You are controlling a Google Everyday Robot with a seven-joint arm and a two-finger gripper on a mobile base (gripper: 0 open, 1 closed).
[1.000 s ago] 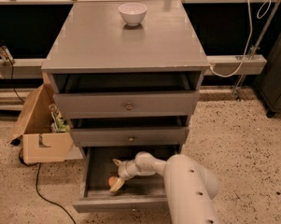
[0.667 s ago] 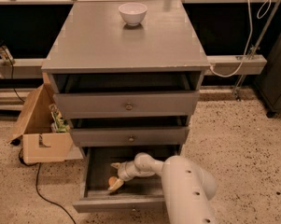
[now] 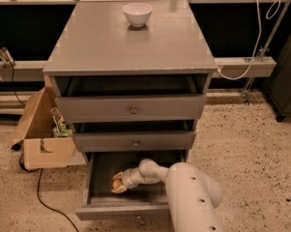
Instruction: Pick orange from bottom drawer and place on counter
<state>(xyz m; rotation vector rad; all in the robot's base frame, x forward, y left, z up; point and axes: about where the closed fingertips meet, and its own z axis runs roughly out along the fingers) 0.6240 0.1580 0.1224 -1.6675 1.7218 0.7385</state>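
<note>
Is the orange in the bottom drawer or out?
In: the orange lies inside the open bottom drawer, at the gripper.

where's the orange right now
Low in the camera view, left of centre: the orange lies inside the open bottom drawer, at the tip of the gripper reaching in from the right.

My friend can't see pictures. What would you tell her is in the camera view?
The robot's gripper reaches down into the open bottom drawer, right at a small orange. Above it, a white bowl sits near the back of the grey counter, and a cardboard box stands on the speckled floor beside the drawers.
</note>
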